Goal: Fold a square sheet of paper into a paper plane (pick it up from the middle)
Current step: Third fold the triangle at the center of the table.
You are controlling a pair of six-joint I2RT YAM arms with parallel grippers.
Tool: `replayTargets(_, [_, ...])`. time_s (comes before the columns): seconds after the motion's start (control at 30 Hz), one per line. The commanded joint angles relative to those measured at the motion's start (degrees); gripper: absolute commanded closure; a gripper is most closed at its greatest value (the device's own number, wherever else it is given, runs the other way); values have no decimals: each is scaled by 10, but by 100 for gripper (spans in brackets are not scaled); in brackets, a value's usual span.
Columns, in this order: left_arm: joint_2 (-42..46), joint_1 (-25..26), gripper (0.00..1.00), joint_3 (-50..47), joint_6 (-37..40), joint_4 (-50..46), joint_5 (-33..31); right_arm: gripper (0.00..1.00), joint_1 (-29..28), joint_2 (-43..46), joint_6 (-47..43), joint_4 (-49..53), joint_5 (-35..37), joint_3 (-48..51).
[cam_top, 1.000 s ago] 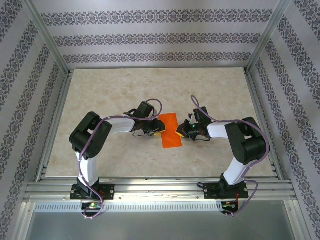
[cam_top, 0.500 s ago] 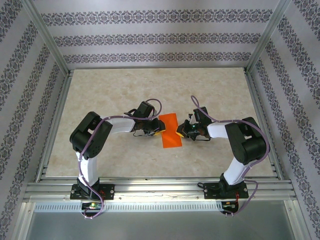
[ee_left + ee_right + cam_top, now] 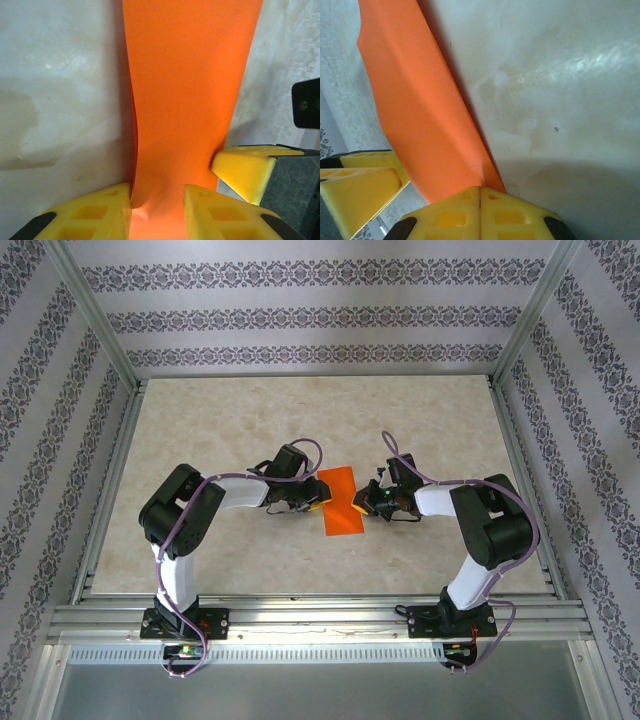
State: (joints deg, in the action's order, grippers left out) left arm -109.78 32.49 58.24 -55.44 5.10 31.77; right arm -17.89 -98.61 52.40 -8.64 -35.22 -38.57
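- From above, the orange sheet sits mid-table on the marbled tabletop. We see it as a rectangle, longer than it is wide, lying between the two arms.
- The left gripper is in at the sheet's left edge and the right gripper at its right edge. They face each other across the paper.
- Over to the left wrist camera: the yellow fingers stand apart, and the sheet runs up out of the gap between them.
- The paper touches both inner faces, with a small crumple against the left one. So these jaws are partly open with paper between them, and we can't say they clamp it.
- The sheet bows here, with a shadow on the table along its left side and a thin darker orange edge peeking out beneath.
- In the same view, a yellow finger of the right gripper touches the sheet's right edge.
- On the right wrist camera, the two yellow pads are pressed flat together with no gap. The sheet's edge is caught right in the seam, so that's a firm pinch.
- From there the paper runs away to the upper left as a long band with a soft ridge along it.
- The left gripper's yellow fingers show at lower left, just beside the sheet.
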Motion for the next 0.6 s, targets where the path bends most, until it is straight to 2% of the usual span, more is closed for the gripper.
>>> replayTargets(0.0, [16, -6, 65, -11, -1, 40, 14, 92, -5, -14, 7, 48, 24, 21])
replayTargets(0.4, [12, -14, 61, -12, 18, 83, 1, 92, -5, -11, 3, 49, 16, 18])
replayTargets(0.57, [10, -16, 63, -6, 12, 74, 14, 92, -5, -9, 4, 47, 16, 20])
